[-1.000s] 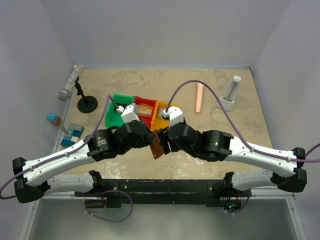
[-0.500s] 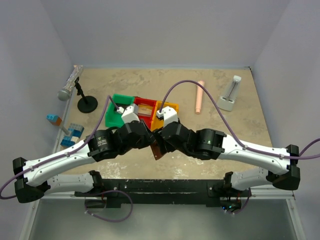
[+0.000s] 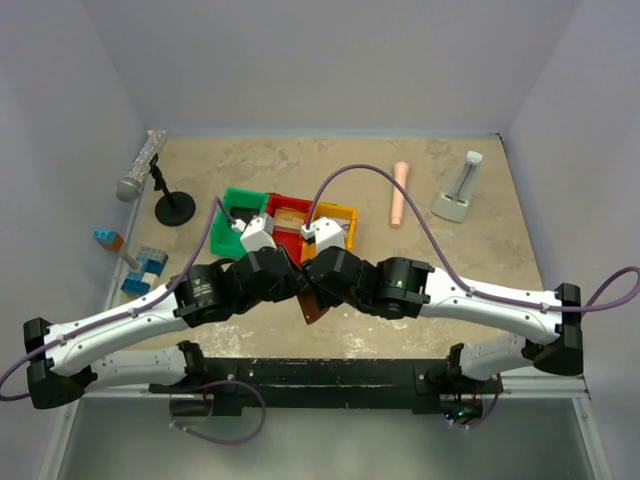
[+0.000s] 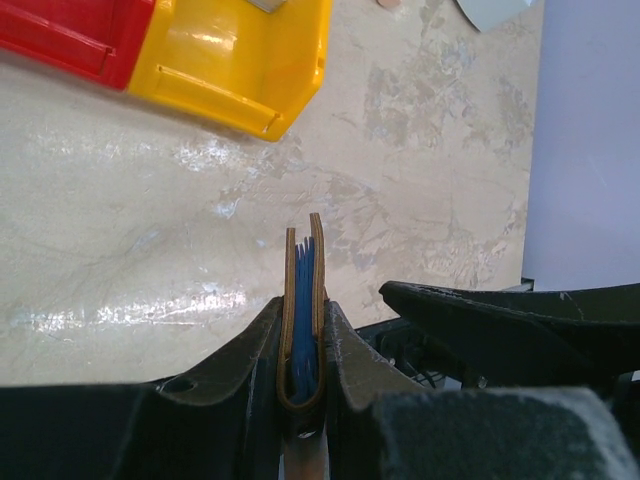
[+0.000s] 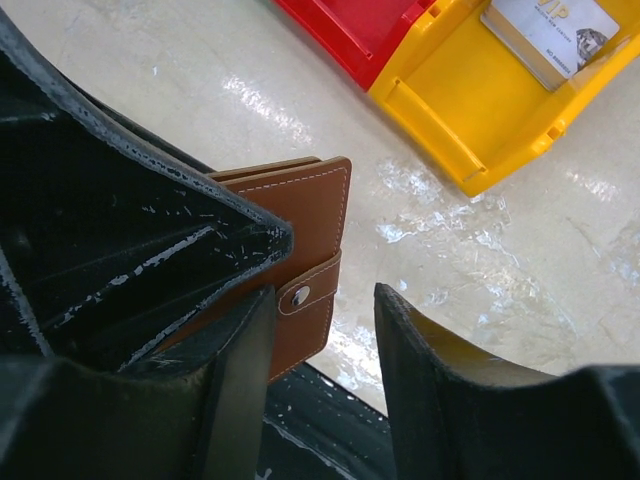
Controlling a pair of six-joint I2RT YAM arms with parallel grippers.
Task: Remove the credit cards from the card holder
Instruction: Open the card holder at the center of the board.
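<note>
Far left corner of the table point(image 3: 470, 265) has a microphone point(image 3: 138, 170) lying down, with a little black stand point(image 3: 174, 207) just beside it. Some blue blocks point(image 3: 146, 270) sit along the left edge.

Toward the middle there's a row of three bins touching each other: green bin point(image 3: 240, 195), red bin point(image 3: 285, 200), then yellow bin point(image 3: 337, 209).

Both arms meet just in front of that row, near the middle of the near edge. The left claw point(image 4: 302, 314) is clamped on the card holder point(image 4: 291, 275), one finger pressed on each brown face, close to the folded spine. The holder is nearly closed, its open edge points away from the wrist, and you can see blue cards point(image 4: 304, 290) tucked between the two flaps. It doesn't touch the table.

The right claw point(image 5: 322, 345) has its fingers apart around the snap-tab edge of the holder. One finger is right up against the leather, the other is clear of it.

From the right wrist you can see a pale card point(image 5: 555, 35) lying in the yellow bin.

Further right, near the far edge, a pink stick point(image 3: 399, 193) lies flat, then there's a white stand thing point(image 3: 458, 190), well apart from the bins.
</note>
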